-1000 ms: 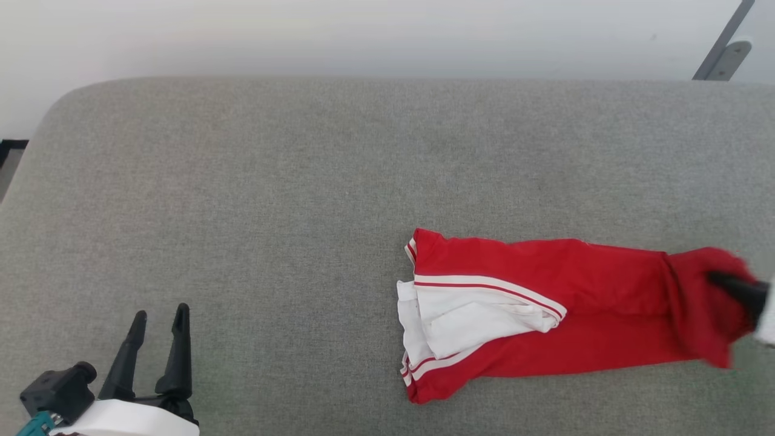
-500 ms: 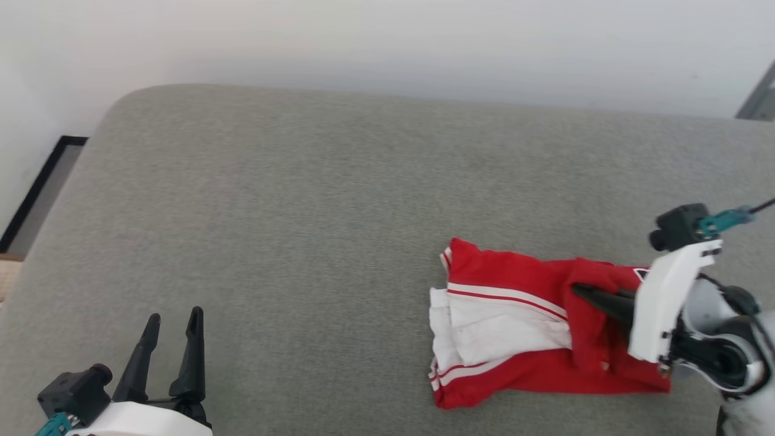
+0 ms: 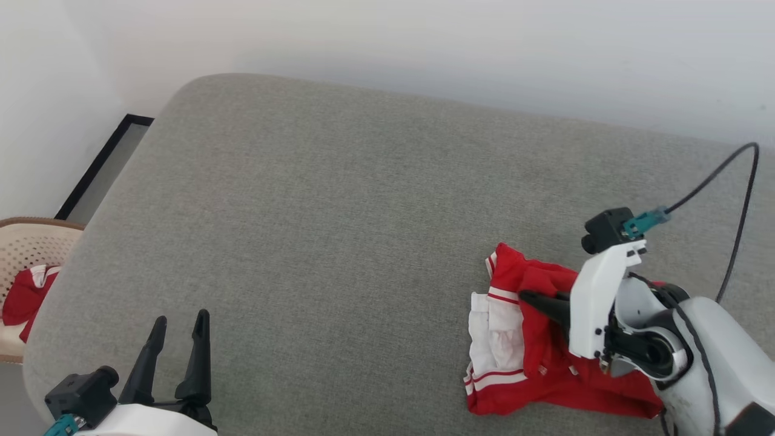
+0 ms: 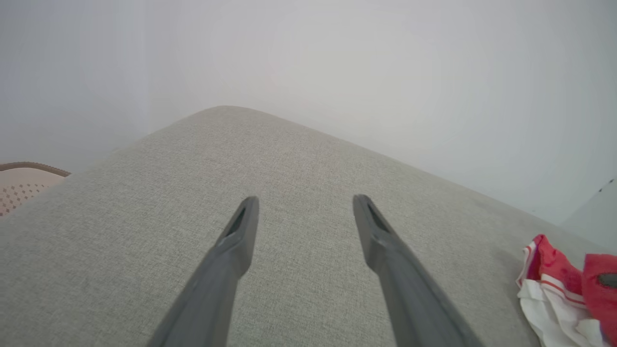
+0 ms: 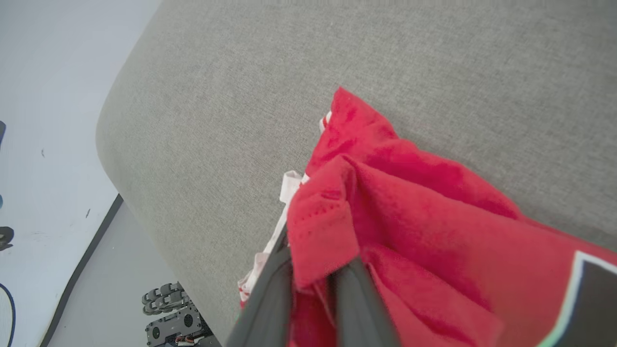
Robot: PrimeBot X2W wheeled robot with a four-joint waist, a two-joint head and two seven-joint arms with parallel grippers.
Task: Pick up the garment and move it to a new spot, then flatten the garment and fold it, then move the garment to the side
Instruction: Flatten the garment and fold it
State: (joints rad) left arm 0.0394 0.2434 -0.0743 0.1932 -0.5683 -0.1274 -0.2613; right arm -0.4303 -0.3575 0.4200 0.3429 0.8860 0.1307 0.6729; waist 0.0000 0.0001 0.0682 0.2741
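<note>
Lower left, the left gripper (image 3: 181, 317) is held over the grey cushion (image 3: 339, 230), its 2 fingers spread. At the right, the garment (image 3: 527, 387) is bunched on the cushion — a red fold pinched by the right gripper (image 3: 525, 297).

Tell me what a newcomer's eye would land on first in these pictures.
The red shirt, bunched at the near right of the grey cushion, stands out first, with the right tool pinching a fold of it. The left tool hangs open at the near left, and a beige basket sits off the cushion's left edge.
</note>
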